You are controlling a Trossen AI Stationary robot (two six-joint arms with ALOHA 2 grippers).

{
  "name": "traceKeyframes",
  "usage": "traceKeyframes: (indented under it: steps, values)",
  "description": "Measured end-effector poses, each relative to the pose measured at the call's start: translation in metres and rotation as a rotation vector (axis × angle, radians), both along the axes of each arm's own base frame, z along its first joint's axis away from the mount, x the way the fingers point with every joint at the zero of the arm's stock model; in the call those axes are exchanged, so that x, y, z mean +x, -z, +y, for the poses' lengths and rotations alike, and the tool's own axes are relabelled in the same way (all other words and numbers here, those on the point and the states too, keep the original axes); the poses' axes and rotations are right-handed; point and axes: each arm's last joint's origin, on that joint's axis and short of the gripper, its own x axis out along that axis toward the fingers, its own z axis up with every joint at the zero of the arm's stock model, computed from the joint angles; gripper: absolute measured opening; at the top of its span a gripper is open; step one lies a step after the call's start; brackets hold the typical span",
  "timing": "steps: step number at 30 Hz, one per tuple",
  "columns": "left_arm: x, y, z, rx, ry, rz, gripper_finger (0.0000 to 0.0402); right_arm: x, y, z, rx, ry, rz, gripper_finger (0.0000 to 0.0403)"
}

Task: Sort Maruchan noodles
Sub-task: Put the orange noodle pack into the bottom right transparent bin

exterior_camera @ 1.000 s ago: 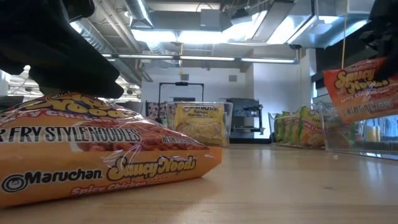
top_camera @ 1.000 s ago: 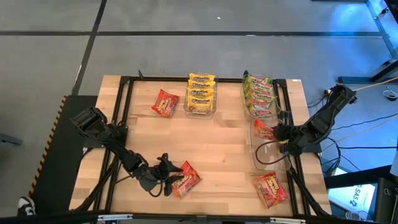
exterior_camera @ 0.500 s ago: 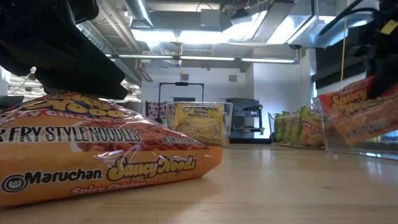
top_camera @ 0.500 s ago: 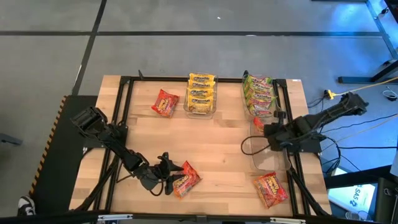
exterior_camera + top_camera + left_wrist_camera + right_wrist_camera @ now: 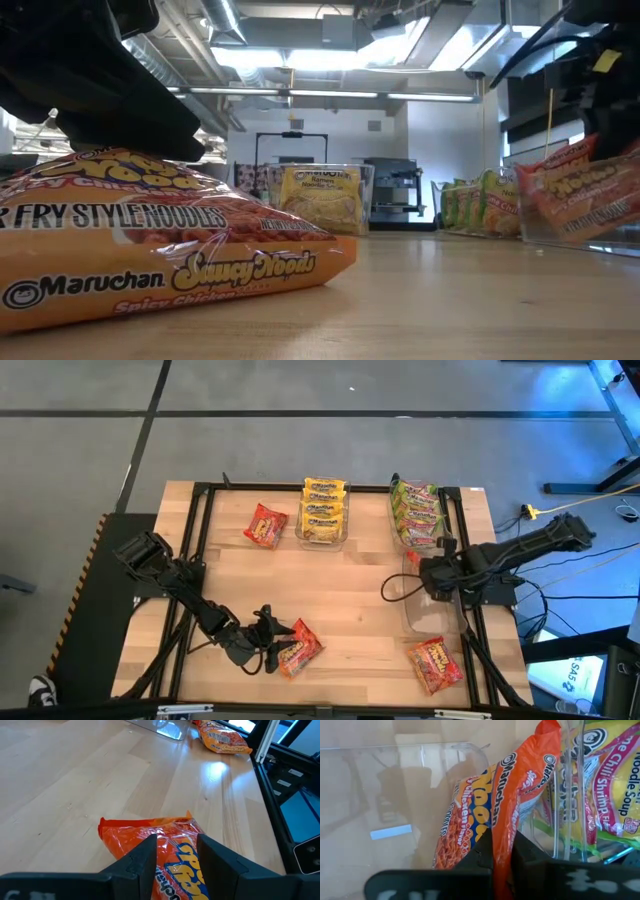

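An orange Maruchan packet (image 5: 303,646) lies on the wood table near the front left, and my left gripper (image 5: 272,649) is part open above its left end. Close in the low view, the same packet (image 5: 160,250) lies flat under the dark gripper. At the right, my right gripper (image 5: 428,574) is shut on a second orange packet (image 5: 485,800), held in the clear bin (image 5: 428,618). In the low view this packet (image 5: 580,190) hangs tilted behind the bin's wall. My left gripper hangs above the packet's near end (image 5: 175,870) with its two fingers (image 5: 145,857) apart, slanting down from the table's left. The packet lies flat on the table. My right gripper pinches the second packet's top edge (image 5: 501,840) between its two fingers, from above, pointing steeply down. The packet hangs tilted below them inside the clear bin; whether it touches the bottom I cannot tell.
A bin of yellow packets (image 5: 322,512) and a bin of green packets (image 5: 417,515) stand at the far edge. Loose orange packets lie at the far left (image 5: 265,525) and the near right (image 5: 436,663). A black frame (image 5: 195,560) borders the table.
My right gripper has gone toward the table's left and down with its orange packet, tipping to point more steeply down. The packet has sunk from above the clear bin's rim into the bin.
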Motion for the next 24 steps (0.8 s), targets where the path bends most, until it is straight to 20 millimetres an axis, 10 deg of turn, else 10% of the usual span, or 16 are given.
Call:
traceKeyframes:
  steps: [15, 24]
  values:
    - [-0.001, 0.001, 0.001, 0.014, -0.002, 0.014, 0.0134, 0.011, -0.009, 0.000, -0.026, 0.002, -0.056, 0.0006]
    - [-0.001, 0.002, 0.001, 0.016, -0.002, 0.017, 0.0134, 0.017, -0.002, 0.001, -0.058, 0.018, -0.002, 0.0138]
